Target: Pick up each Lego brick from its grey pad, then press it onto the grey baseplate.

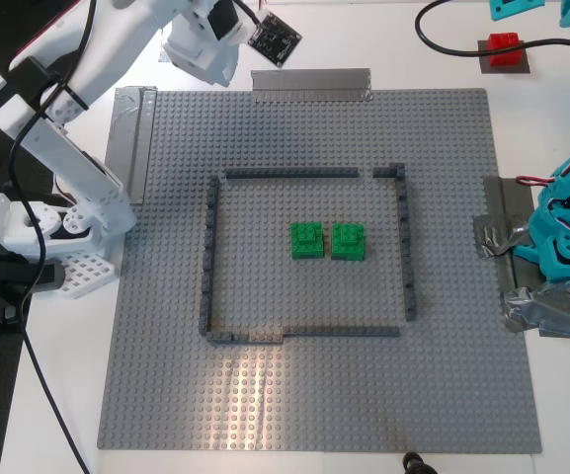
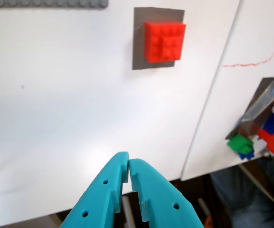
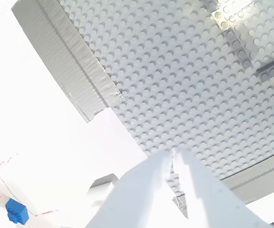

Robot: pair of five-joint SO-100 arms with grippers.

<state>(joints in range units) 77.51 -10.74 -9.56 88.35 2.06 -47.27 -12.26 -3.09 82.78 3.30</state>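
A bright red Lego brick (image 2: 164, 40) sits on a dark charcoal pad (image 2: 139, 47) on the white table. In the exterior view the red brick (image 1: 503, 45) and its pad (image 1: 507, 65) are at the top right, beyond the baseplate's corner. My first gripper (image 2: 128, 166), teal, is shut and empty, held apart from the brick. My second gripper (image 3: 174, 156), white, is shut and empty above a taped corner of the grey baseplate (image 3: 184, 71). The baseplate (image 1: 443, 395) fills the middle of the exterior view. The white brick and the silvery pad are partly in view.
Two green bricks (image 1: 307, 240) (image 1: 348, 240) stand inside the dark-grey outline (image 1: 404, 247). Silver tape strips (image 1: 310, 84) (image 1: 131, 138) hold the plate's edges. The teal arm's base (image 1: 566, 232) stands on crumpled tape at the exterior view's right. Loose coloured bricks (image 2: 241, 145) lie off the table.
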